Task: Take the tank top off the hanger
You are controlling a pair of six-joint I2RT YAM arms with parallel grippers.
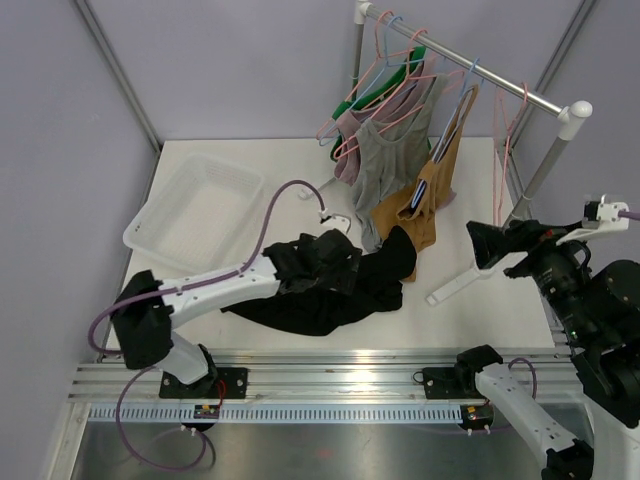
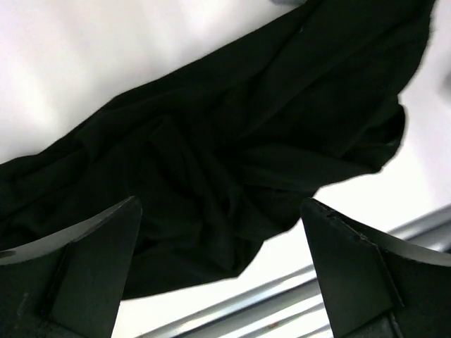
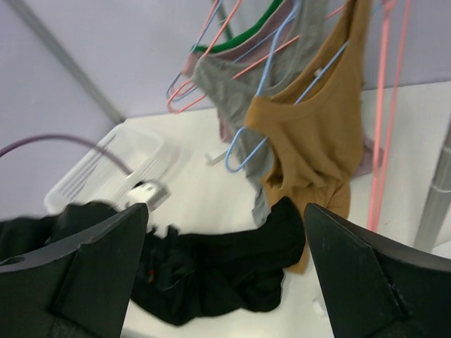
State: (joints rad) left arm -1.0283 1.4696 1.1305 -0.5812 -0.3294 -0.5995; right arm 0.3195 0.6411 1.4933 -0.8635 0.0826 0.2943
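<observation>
a: nearest the table is the left gripper (image 2: 220,211). its fingers are spread wide with nothing between them, and it hovers just over the black top (image 2: 232,141).
b: and the right gripper (image 3: 225,211)?
a: it's also wide apart and empty, raised off to the right and facing the rack (image 1: 470,65).
b: how far along, then?
a: i'd say done, or nearly. the black top lies crumpled on the table (image 1: 280,165) and no hanger shows in it. a grey top (image 1: 385,160) and a brown top (image 1: 430,200) hang on hangers (image 3: 379,105) at the rack. if either is meant too, that part is left.
b: which way does the black one lie?
a: from above, its long axis runs from lower left near the rail (image 1: 320,380) up and right to the brown top's hem. it touches or overlaps that hem, i can't tell which. it's too bunched to tell neck from hem.
</observation>
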